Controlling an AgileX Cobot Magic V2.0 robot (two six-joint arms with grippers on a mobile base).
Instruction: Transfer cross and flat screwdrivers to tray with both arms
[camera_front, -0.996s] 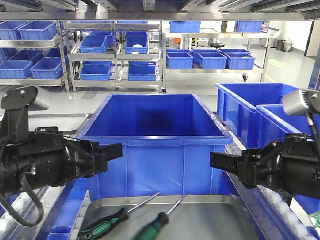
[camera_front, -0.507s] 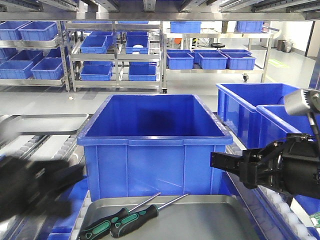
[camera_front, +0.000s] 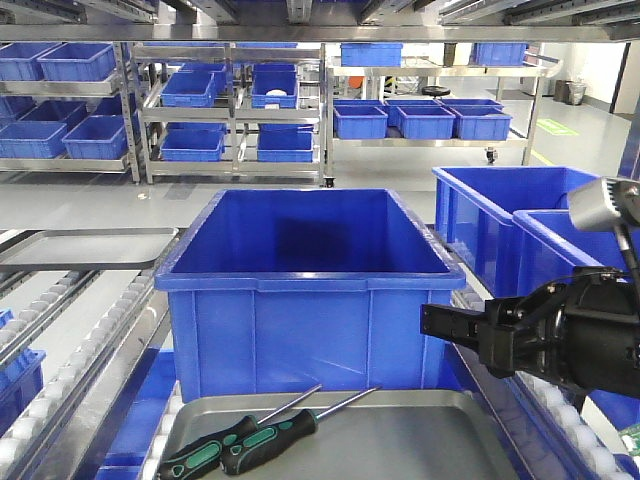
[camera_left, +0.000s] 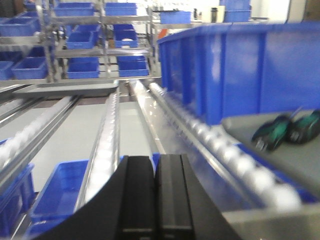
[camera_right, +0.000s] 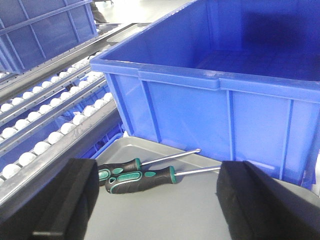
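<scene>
Both screwdrivers (camera_front: 240, 444) lie side by side, seemingly touching, in the tray (camera_front: 420, 440) before the crate (camera_front: 310, 290).

- The front view is bright and evenly lit, with crisp focus from the blue crate (camera_front: 310, 290) back to the shelving.
- Its upper right corner is washed pale by strong light.
- Shade darkens the crate's inner back wall.
- The grey tray (camera_front: 420, 440) carries a soft, dull sheen without hard glare.
- The left wrist view is soft and smeared throughout; the screwdrivers (camera_left: 287, 131) at right are blurred, and the top edge is blown out white.
- The right wrist view is sharp at centre, while the dark finger pads (camera_right: 65, 200) in the lower corners are out of focus.
</scene>
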